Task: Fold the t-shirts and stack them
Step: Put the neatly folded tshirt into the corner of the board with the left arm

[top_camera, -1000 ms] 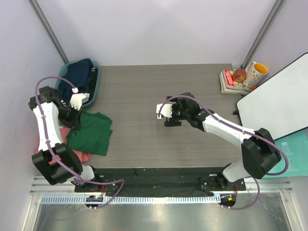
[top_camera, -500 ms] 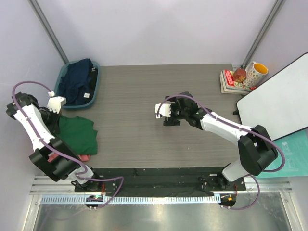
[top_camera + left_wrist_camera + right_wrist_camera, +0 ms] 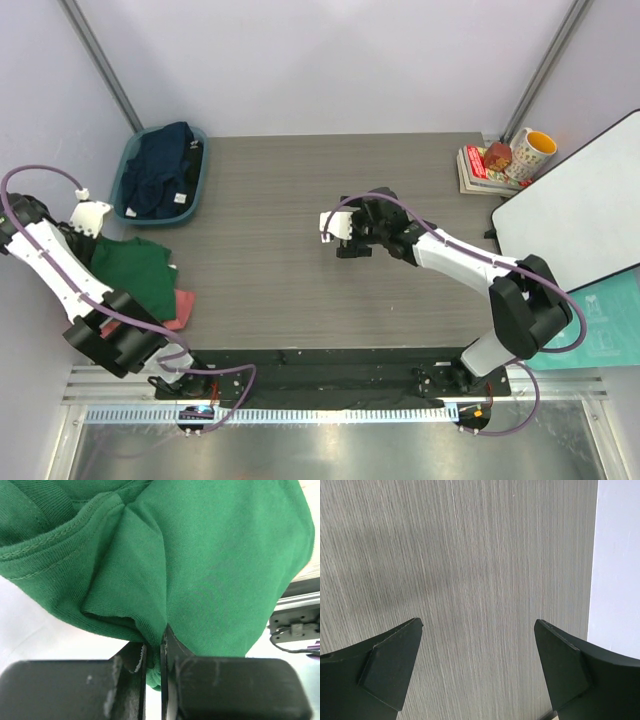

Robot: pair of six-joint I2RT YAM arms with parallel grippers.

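From above, you see the dark green t-shirt [image 3: 135, 272] bunched at the left edge of the surface [image 3: 280, 190], lying over the salmon-pink t-shirt [image 3: 180, 308]. The navy t-shirt [image 3: 160, 170] sits in the teal tub [image 3: 203, 160]; its white tag [image 3: 181, 197] is too small to read. In your left wrist view, the left fingers [image 3: 175, 660] pinch a fold of the green cloth. In your right wrist view, the right fingers [image 3: 390, 660] stand wide apart above bare surface, holding nothing.

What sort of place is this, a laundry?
Most likely a robotics lab test booth, not a laundry: a left arm and right arm bolted to a table, plain panels around it, and a green t-shirt plus a tub of clothes as practice items.
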